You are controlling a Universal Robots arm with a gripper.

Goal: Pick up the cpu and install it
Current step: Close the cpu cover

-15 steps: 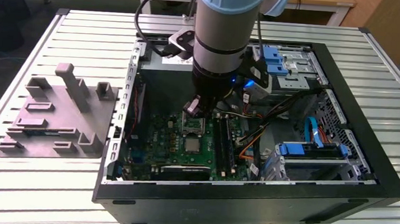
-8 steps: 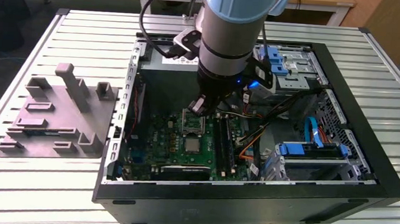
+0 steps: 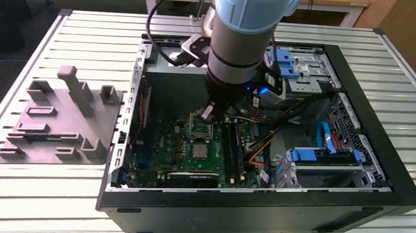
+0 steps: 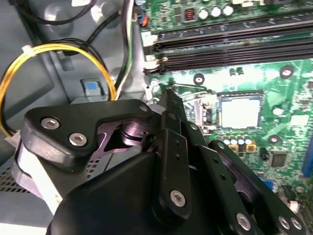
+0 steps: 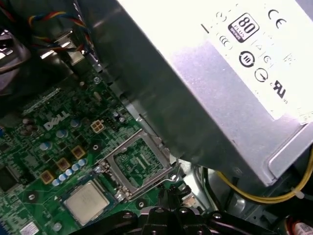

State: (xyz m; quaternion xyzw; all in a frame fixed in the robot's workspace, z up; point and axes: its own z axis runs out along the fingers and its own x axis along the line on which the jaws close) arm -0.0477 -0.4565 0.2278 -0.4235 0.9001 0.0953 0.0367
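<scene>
So the cpu (image 5: 87,201) is sitting in its socket on the green motherboard (image 3: 191,148) inside the open PC case (image 3: 379,178). The jaws (image 3: 206,114) hover just above the open socket frame (image 5: 138,164), pinched closed and holding nothing.

My black gripper (image 4: 168,105) over green motherboard (image 5: 44,147); cpu (image 5: 87,201) dull silver-grey; power supply (image 5: 205,93) pale grey; yellow cable (image 4: 29,54); blue drive clips (image 3: 321,156); my arm (image 3: 245,14) light blue.
</scene>
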